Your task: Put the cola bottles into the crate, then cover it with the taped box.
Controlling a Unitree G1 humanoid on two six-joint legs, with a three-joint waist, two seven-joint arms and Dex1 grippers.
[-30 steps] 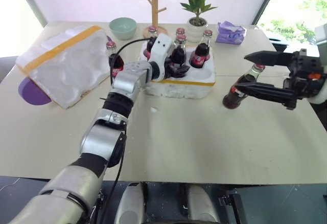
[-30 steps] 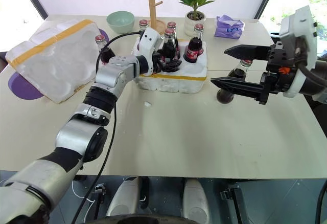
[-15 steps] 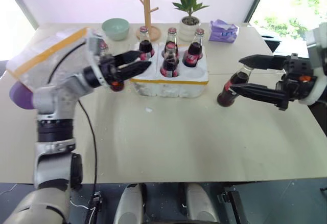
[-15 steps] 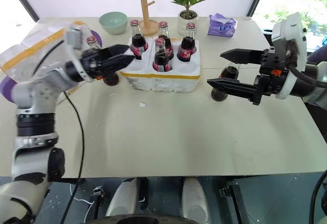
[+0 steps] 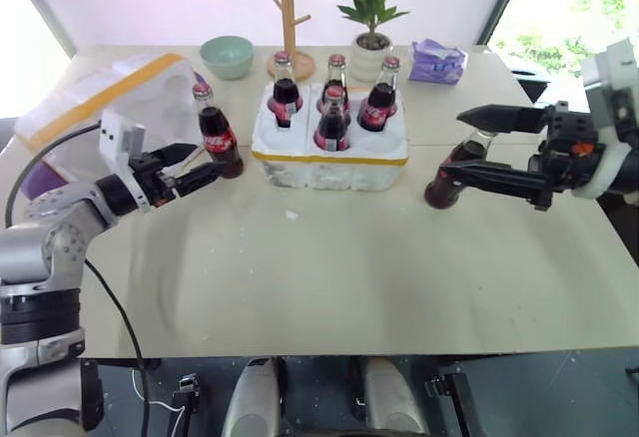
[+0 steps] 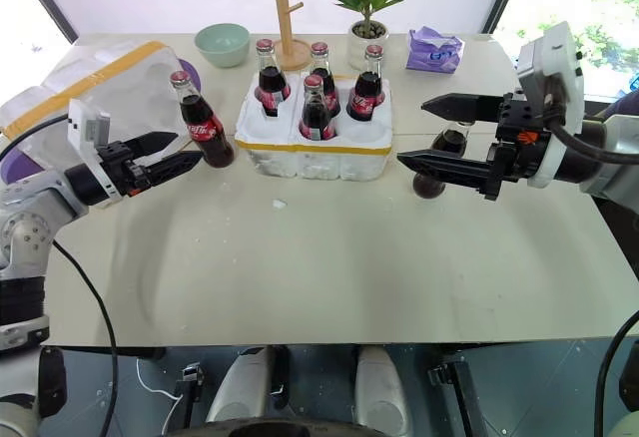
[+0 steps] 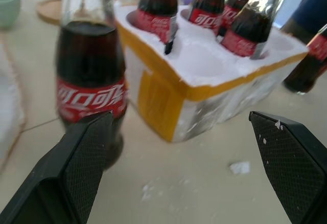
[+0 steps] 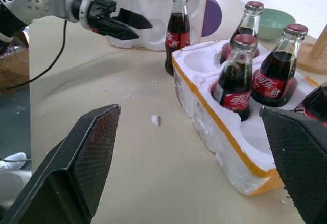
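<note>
White styrofoam sets the scene: the crate sits mid-tabletop with four cola bottles upright in its holes — three along the far row and one in the near row's middle — so two near holes look unfilled. Two more bottles wait on the tabletop. One stands upright just beside the crate's left end, and the left gripper hangs level close by, pointing at it with jaws spread wide and nothing between them; in the left wrist view one finger overlaps the bottle's base, though I cannot tell whether it touches. That line-up reads as readying for a side grasp on the body of the glass.

The other loose bottle stands near the crate's right end, seen between the widely parted jaws of the right gripper, which is empty — likely poised the same way, level and aimed across the tabletop.

At the far left the taped box lies tipped with its hollow showing, well clear of the crate — sensibly parked until all six holes are filled, since it goes on last. A bowl, wooden rack and potted plant stand behind.
</note>
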